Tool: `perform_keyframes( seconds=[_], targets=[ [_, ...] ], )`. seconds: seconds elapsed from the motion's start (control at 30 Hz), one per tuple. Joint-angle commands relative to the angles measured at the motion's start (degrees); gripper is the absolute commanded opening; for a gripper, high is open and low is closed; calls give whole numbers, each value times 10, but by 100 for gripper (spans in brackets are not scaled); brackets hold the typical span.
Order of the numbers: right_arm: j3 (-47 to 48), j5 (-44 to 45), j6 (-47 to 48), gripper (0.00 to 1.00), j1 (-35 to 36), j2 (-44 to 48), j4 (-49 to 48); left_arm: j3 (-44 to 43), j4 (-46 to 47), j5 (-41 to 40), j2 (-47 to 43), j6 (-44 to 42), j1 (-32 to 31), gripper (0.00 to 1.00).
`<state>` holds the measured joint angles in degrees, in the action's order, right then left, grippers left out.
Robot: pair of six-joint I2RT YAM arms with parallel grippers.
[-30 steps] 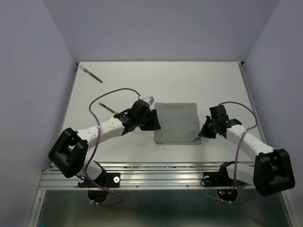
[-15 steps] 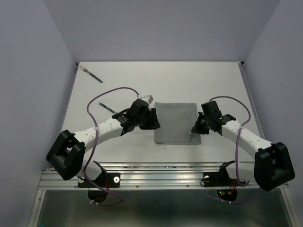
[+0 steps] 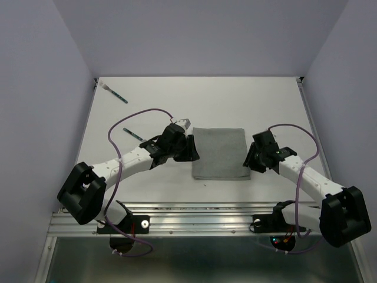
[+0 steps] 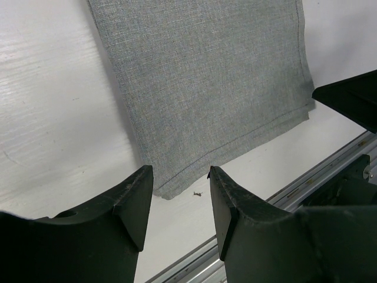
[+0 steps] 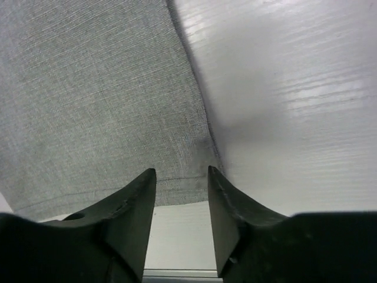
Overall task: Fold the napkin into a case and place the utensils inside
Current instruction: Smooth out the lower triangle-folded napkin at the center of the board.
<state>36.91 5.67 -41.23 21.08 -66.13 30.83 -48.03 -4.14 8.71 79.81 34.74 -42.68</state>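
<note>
Beyond the napkin's [image 3: 219, 153] far edge, the table [image 3: 235, 100] lies open to a pass. The left gripper [image 3: 192, 150] crowds the napkin's left edge and the right gripper [image 3: 248, 163] its near right corner. The utensils [image 3: 116, 93] lie well to the napkin's left.

No writing, label or number can be read anywhere.

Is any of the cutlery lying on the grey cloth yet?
No, the napkin has nothing on it, and both utensils lie on the white table, away to its left.
</note>
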Motion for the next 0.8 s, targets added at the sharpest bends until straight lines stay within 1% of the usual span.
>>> perform_keyframes(
  seconds=[0.0, 0.1, 0.13, 0.23, 0.3, 0.33, 0.37, 0.4, 0.43, 0.5, 0.63, 0.77],
  targets=[
    [18, 53, 6, 48, 4, 8, 15, -12, 8, -6, -12, -6, 0, 54],
    [59, 76, 18, 52, 4, -12, 10, -19, 8, -7, -9, -5, 0, 54],
    [70, 81, 26, 52, 4, -35, 6, -25, 5, -8, -1, -5, 0, 54],
    [120, 92, 57, 51, -7, -79, -17, -69, -9, -10, 33, -7, 0, 54],
    [160, 87, 80, 51, -26, -130, -32, -122, -29, -13, 60, -9, 0, 53],
    [172, 73, 86, 50, -32, -145, -49, -143, -36, -13, 91, -11, 0, 53],
    [185, 65, 91, 50, -38, -163, -56, -185, -51, -13, 110, -12, 0, 53],
    [210, 50, 100, 50, -50, -196, -68, -205, -55, -6, 143, -12, 0, 53],
    [223, 43, 104, 50, -55, -213, -71, -224, -58, -6, 143, -13, 0, 53],
    [245, 21, 113, 50, -69, -253, -84, -270, -54, 13, 186, -8, 0, 53],
    [283, -18, 120, 50, -91, -304, -100, -344, -47, 45, 271, 4, 0, 50],
    [317, -42, 131, 49, -91, -332, -101, -418, -30, 87, 340, 24, 0, 46]
  ],
)
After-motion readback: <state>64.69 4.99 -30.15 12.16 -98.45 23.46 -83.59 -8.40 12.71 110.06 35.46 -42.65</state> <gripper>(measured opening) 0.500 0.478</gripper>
